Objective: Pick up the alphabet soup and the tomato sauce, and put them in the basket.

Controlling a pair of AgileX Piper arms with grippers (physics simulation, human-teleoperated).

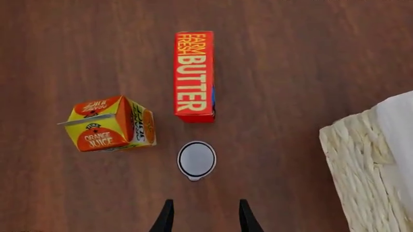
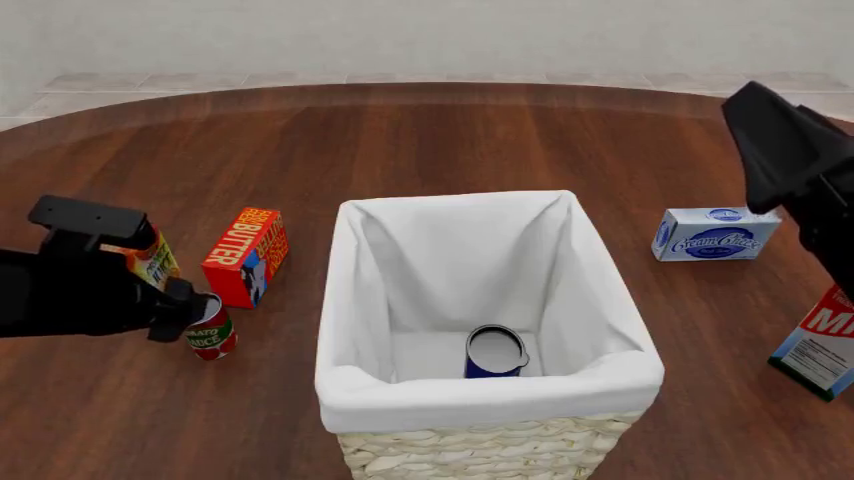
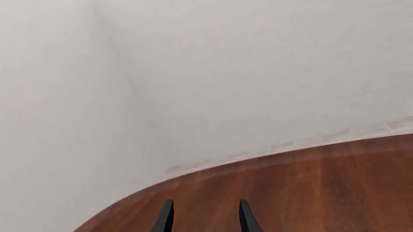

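The tomato sauce (image 1: 197, 159) shows its grey round top in the left wrist view, standing upright just ahead of my open left gripper (image 1: 205, 220), with nothing between the fingers. In the front view this red and green can (image 2: 210, 332) stands left of the basket (image 2: 467, 450), with my left arm right over it. The alphabet soup (image 2: 494, 352), a dark blue can, stands upright on the basket's white lining. My right gripper (image 3: 205, 220) is open and empty, raised at the right and pointing at the far wall.
A red butter box (image 2: 247, 255) lies just beyond the tomato sauce. An orange juice carton (image 1: 110, 124) stands beside it, partly hidden by my left arm in the front view. A cream cheese box (image 2: 714, 235) and a milk carton (image 2: 817, 350) stand right of the basket.
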